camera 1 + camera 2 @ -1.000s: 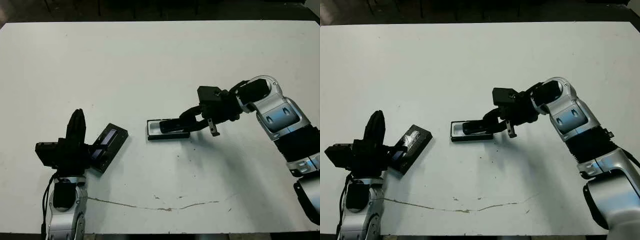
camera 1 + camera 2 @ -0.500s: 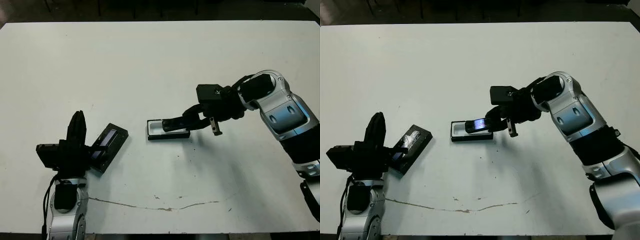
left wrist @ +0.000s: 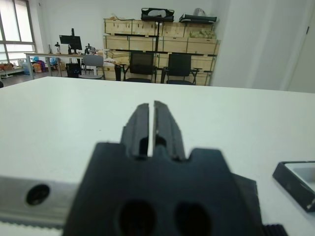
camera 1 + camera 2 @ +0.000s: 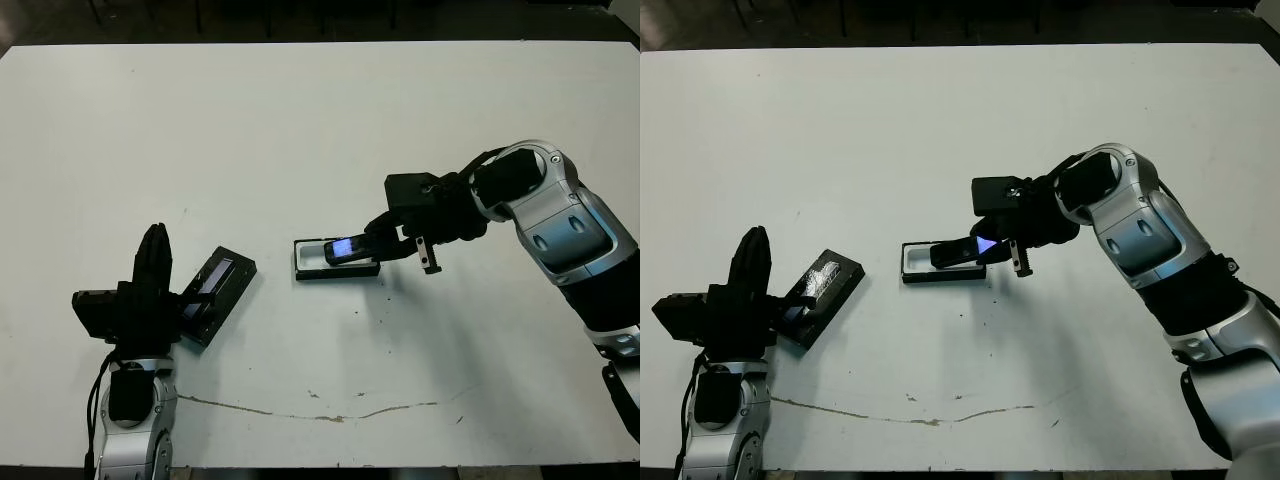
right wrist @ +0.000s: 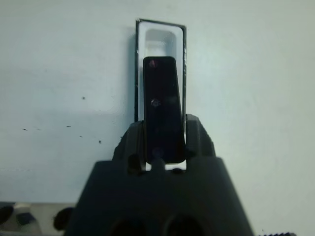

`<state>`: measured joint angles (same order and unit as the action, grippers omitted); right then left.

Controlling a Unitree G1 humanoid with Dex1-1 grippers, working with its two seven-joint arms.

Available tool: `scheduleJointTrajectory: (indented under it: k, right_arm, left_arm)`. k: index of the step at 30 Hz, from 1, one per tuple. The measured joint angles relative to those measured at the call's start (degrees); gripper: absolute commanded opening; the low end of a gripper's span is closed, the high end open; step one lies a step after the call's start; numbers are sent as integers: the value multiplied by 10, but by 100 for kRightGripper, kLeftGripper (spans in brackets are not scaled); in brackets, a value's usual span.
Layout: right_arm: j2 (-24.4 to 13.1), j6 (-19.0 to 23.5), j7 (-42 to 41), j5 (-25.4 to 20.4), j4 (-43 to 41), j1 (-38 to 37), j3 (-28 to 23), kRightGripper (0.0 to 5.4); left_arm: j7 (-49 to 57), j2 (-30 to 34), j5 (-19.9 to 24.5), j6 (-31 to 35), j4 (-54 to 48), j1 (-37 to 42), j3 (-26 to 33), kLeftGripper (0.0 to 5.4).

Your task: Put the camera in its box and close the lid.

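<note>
Task roughly mid-way: right end effector (image 4: 378,240) pinches the camera (image 4: 350,247) by one end, holding it tilted over the box (image 4: 312,271), far end dipping toward the white lining, not yet lying flat as far as I can tell. Left to do: seat camera, let go, fetch lid (image 4: 214,291), close it. Lid lies apart on the bench (image 4: 300,130), near the left end effector (image 3: 151,125), whose fingers are pressed together, holding nothing. Bench is white, mostly bare, with a thin dark crack line (image 4: 320,412) near the front edge and small specks. Room behind, in the left wrist view: wooden crates (image 3: 157,37) stacked on shelving, black chairs (image 3: 160,66), windows.
</note>
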<state>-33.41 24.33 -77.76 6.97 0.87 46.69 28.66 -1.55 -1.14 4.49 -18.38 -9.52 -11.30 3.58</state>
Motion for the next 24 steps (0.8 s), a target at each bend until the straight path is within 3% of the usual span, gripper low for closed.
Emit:
scheduleJointTrajectory:
  k: [6,24]
  right_arm:
    - [0,20,10,8,1,0,1,67]
    - [3,24,10,16,5,8,23,67]
  left_arm:
    - [-2,0,1,-1,2,0,0,0]
    - [1,-1,-1,-1,5,0,0,0]
